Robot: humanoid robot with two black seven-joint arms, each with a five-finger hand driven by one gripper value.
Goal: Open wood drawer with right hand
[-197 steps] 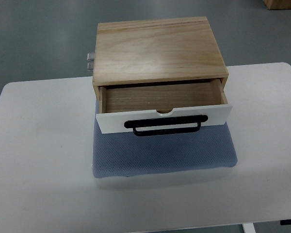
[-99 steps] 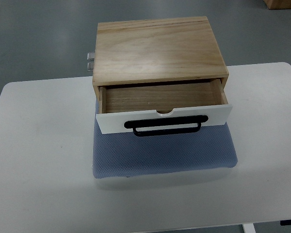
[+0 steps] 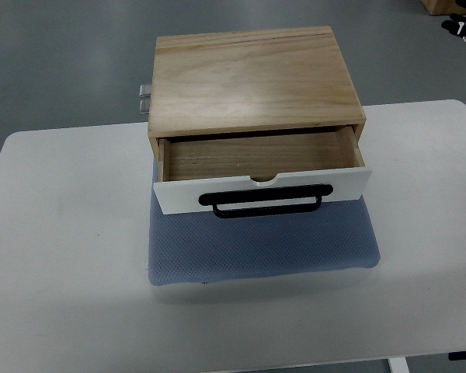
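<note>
Only a small black and white part of the right hand (image 3: 464, 23) is showing, at the far corner where the picture's right edge is cutting it off. I cannot tell if it is released or clenched, and it is touching nothing that I can see.

Well apart from the hand, nearer to the robot and to the hand's left, the wooden box (image 3: 252, 78) is sitting on a blue mat (image 3: 264, 249), which is lying on the white table (image 3: 62, 233). The wood drawer (image 3: 256, 158) is standing pulled out of the box toward the robot, with its bare wooden inside showing. Its white front panel (image 3: 186, 194) is carrying a black handle (image 3: 268, 203), on the side facing away from the hand.
</note>
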